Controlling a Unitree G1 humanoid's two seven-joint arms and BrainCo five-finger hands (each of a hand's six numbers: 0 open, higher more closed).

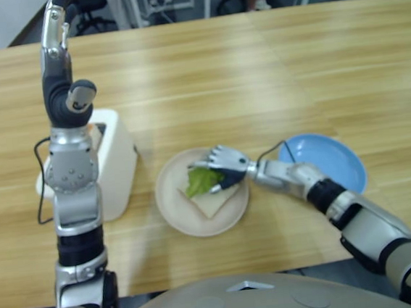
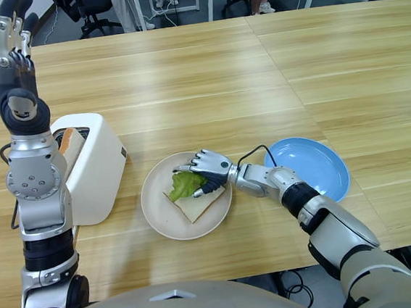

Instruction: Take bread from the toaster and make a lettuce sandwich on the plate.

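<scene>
On wooden table (image 2: pixel 183 76): white toaster (image 2: pixel 98 173) at left, cream plate (image 2: pixel 159 217) just beside it, blue plate (image 2: pixel 324 161) at right.

Silver right robot hand (image 2: pixel 208 162), black-banded arms (image 2: pixel 37 186)

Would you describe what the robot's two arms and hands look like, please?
Both the left arm and right arm are silver-grey segments joined by black bands, with round bolted joint housings. The left hand and right hand are silver with darker joints. A thin black cable loops beside the right wrist.
</scene>
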